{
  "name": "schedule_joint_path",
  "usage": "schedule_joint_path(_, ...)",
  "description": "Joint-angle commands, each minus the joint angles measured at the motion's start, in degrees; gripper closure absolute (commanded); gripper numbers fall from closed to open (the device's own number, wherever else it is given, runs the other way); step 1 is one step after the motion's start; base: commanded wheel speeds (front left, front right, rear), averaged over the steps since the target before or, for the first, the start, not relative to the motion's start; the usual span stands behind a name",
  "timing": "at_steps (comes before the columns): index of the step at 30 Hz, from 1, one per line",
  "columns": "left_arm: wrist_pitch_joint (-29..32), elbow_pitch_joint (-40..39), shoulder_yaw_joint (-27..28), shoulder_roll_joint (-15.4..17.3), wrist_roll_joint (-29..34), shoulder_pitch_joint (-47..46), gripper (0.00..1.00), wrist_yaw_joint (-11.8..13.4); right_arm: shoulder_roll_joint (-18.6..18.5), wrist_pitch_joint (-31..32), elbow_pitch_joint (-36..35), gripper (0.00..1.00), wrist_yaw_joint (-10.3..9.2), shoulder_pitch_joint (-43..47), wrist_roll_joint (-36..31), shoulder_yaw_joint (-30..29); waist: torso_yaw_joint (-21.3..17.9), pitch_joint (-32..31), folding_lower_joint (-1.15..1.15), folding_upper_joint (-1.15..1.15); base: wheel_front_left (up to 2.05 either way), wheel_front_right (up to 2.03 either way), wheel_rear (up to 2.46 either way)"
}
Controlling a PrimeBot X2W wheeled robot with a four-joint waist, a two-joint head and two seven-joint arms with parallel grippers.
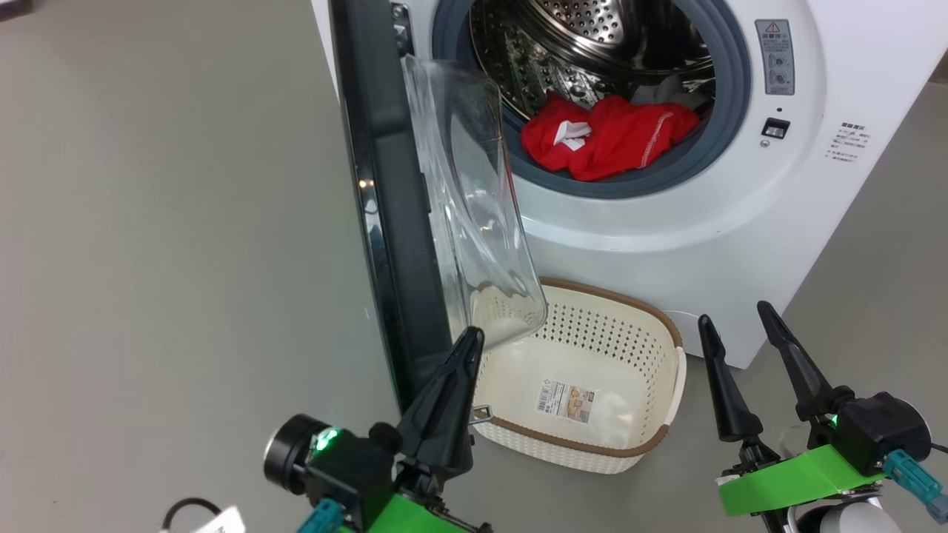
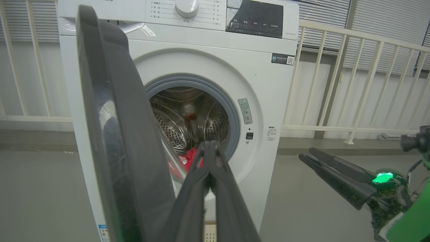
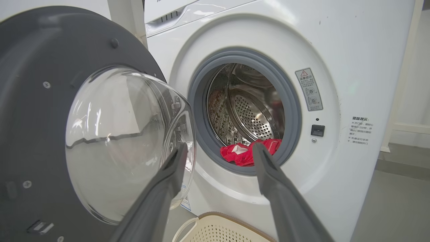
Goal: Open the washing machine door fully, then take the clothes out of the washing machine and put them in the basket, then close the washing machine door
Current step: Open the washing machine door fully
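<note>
The white washing machine [image 1: 740, 222] stands ahead with its door [image 1: 385, 207] swung out to the left, edge-on to the head view, clear glass bowl [image 1: 474, 200] bulging toward the drum. Red clothes [image 1: 607, 137] with a white label lie at the drum's front lip, over the grey gasket. The cream basket [image 1: 592, 377] with a brown rim sits on the floor below the opening, with only a sticker inside. My left gripper [image 1: 470, 340] is shut with nothing in it, its tips by the door's lower edge. My right gripper [image 1: 733, 322] stands open right of the basket, holding nothing.
Grey floor [image 1: 148, 259] spreads to the left of the door and right of the machine. A pale railing [image 2: 352, 84] and blinds stand behind the machine. A black cable [image 1: 189, 507] with a white tag lies at the lower left.
</note>
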Motion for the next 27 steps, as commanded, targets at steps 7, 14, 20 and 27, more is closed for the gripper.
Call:
schedule_joint_path(7,-0.3,6.6,1.7,0.2,-2.7,-2.9,1.0,-0.5,0.0,-0.4,-0.9,0.0,0.28,-1.4,0.9,1.7,-0.5,0.3,0.0,0.0,0.0,0.0,0.0)
schedule_joint_path(14,-0.6,10.3,1.7,0.2,-3.3,-3.3,1.0,-0.3,0.0,-0.4,-1.2,0.0,0.28,-1.4,0.9,1.3,-0.3,0.1,0.0,0.0,0.0,0.0,0.0)
schedule_joint_path(20,-1.1,11.3,3.0,0.8,-3.9,-2.9,1.0,0.8,0.0,-0.4,-1.3,0.0,0.28,-1.2,1.0,1.2,0.3,0.2,0.0,0.0,0.0,0.0,0.0)
schedule_joint_path(27,-1.6,11.1,5.5,2.4,-4.6,-1.7,1.0,2.5,0.0,-0.4,-1.5,0.0,0.28,-1.1,0.9,1.1,1.4,0.6,0.0,0.0,0.0,0.0,0.0)
